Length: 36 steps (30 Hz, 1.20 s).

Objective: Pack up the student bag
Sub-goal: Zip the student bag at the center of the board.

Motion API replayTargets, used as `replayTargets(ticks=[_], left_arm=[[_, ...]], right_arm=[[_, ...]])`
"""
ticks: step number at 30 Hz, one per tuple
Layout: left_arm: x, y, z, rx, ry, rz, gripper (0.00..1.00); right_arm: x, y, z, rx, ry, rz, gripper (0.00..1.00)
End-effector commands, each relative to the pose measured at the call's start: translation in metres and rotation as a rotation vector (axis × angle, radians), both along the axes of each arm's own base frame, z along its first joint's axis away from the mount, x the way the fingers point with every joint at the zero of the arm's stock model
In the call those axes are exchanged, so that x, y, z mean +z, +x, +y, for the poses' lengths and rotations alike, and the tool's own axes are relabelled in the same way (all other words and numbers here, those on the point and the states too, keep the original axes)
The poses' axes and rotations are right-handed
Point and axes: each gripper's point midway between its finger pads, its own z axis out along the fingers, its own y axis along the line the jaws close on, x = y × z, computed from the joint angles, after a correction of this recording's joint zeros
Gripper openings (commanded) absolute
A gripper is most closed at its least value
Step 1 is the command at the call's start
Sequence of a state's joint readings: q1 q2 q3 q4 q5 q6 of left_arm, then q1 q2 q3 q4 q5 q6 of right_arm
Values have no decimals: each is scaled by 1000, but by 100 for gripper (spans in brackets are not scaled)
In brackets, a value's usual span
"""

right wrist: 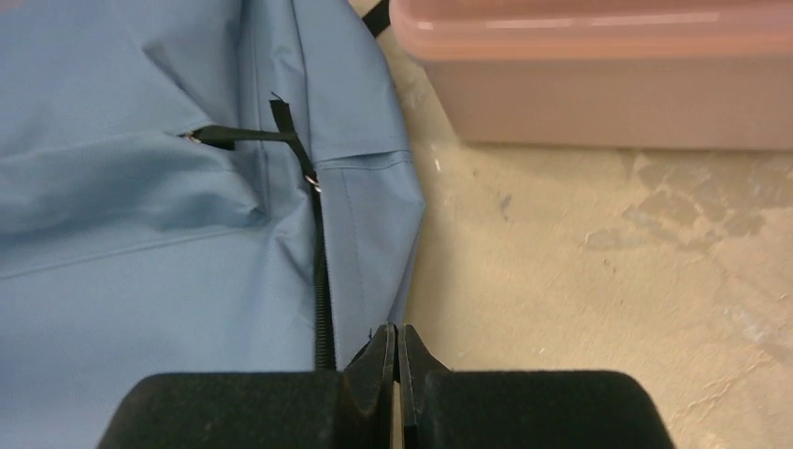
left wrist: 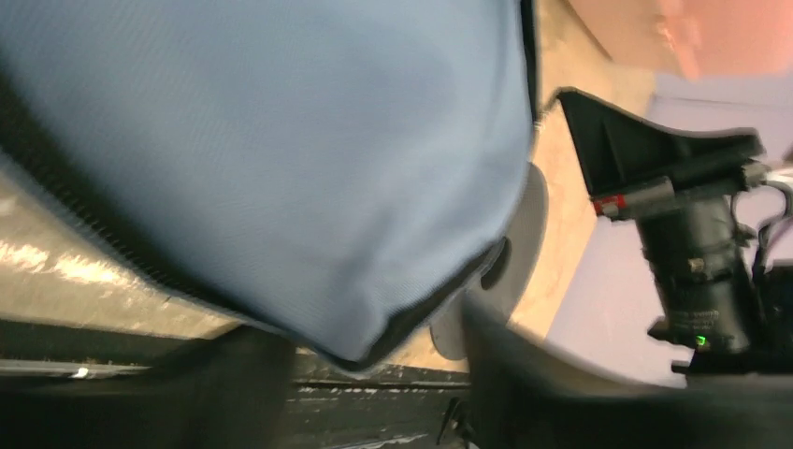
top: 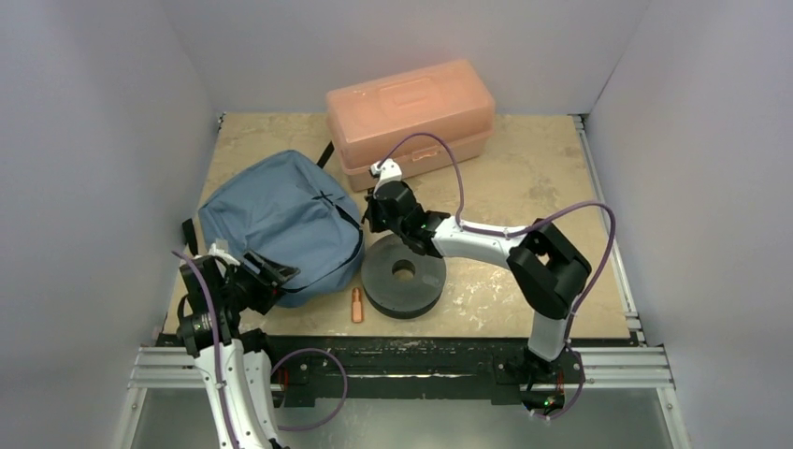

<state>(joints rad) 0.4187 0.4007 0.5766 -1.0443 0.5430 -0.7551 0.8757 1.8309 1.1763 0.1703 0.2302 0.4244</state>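
**Item 1, student bag** (top: 271,220): slate-blue cloth, lying flat at the left of the table (top: 542,187). Its zip (right wrist: 323,281) looks closed along the stretch in view, with a black pull tab (right wrist: 281,131) lying on top.

**Right claw** (right wrist: 397,360): at the bag's right edge, just beside the zip. The jaws are pressed together with the bag's edge pinched between them.

**Left claw** (top: 274,273): at the bag's near edge. The jaws stand apart and the bag's corner hangs between them, not visibly pinched. The wrist view is blurred.

**Black disc** (top: 404,274): holed in the middle, just right of the bag's near corner.

**Small orange piece** (top: 356,304): between that corner and the disc.

**Pink box** (top: 411,117): beyond the bag and to its right, lid down.

**Hazards:**
- With only the right claw holding it, the soft bag may slide or bunch when the zip is worked.
- The closed right claw may skate along the zip teeth and miss the tab.
- The right arm passes over the disc, so a low sweep could shove it.
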Motion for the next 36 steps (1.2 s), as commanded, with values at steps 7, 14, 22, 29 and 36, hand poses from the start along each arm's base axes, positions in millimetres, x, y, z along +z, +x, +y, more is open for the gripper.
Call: replayTargets(ticks=[7, 14, 22, 29, 36], left_arm=[[118, 33, -32, -386, 144, -542, 85], [119, 42, -70, -543, 184, -436, 69], [102, 43, -70, -478, 143, -441, 75], [136, 86, -111, -734, 155, -699, 63], [109, 90, -131, -1153, 321, -844, 50]], right_arm=[[79, -24, 19, 149, 178, -22, 0], [109, -63, 29, 302, 303, -11, 0], [120, -62, 18, 276, 280, -55, 0], [118, -78, 36, 344, 335, 90, 0], [129, -85, 47, 364, 435, 207, 0]])
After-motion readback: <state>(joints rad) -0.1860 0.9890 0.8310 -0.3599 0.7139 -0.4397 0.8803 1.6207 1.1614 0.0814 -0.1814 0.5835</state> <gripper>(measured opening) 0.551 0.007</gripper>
